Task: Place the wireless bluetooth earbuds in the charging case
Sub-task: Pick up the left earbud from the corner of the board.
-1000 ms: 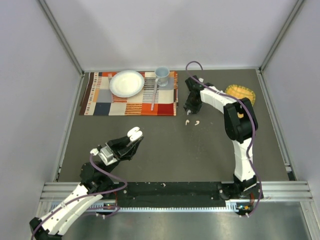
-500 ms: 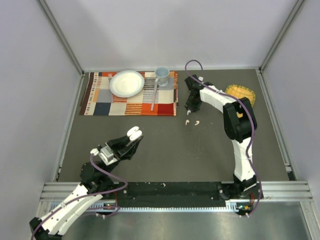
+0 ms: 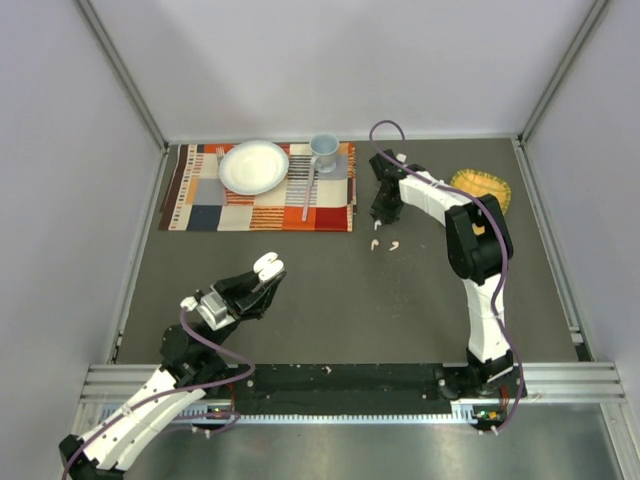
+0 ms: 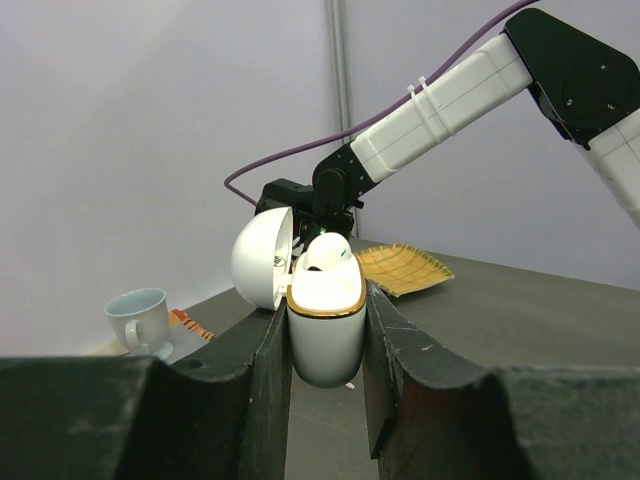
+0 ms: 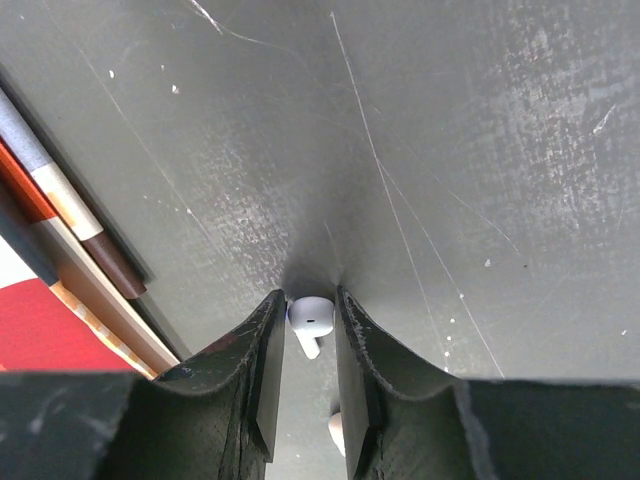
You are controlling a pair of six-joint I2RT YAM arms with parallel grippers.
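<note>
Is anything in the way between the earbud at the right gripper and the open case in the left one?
Nothing visible. Only bare table lies between the earbud in the right gripper and the case; the placemat sits farther back.

Soft, even light falls from above, and shadows stay faint. The white charging case glares between the fingers of the left pincer, whose near bases blur darkly. The right pincer blurs likewise near the lens. The earbud at its tips sits in shadow, and the scratched tabletop beyond is sharp.
</note>
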